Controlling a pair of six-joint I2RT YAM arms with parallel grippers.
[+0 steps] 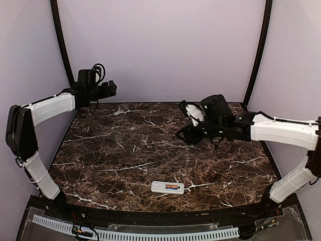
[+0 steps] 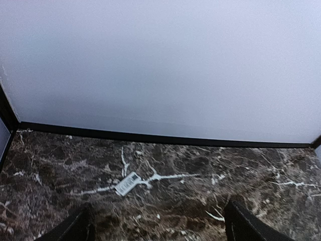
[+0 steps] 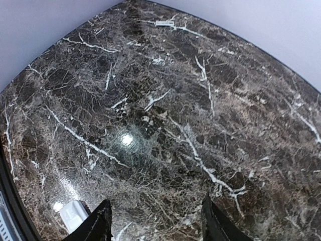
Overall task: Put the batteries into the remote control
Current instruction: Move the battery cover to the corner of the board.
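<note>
The remote control [image 1: 167, 188] lies at the worktop's [image 1: 125, 150] near edge, an orange-red battery [image 1: 173, 188] seemingly seated, so the open, empty right gripper [image 3: 158, 221] should descend squarely, while the left gripper [image 2: 160, 226] hangs open too.

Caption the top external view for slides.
Remote control lies on marble table near its front edge; left tool and right tool hover open.
</note>
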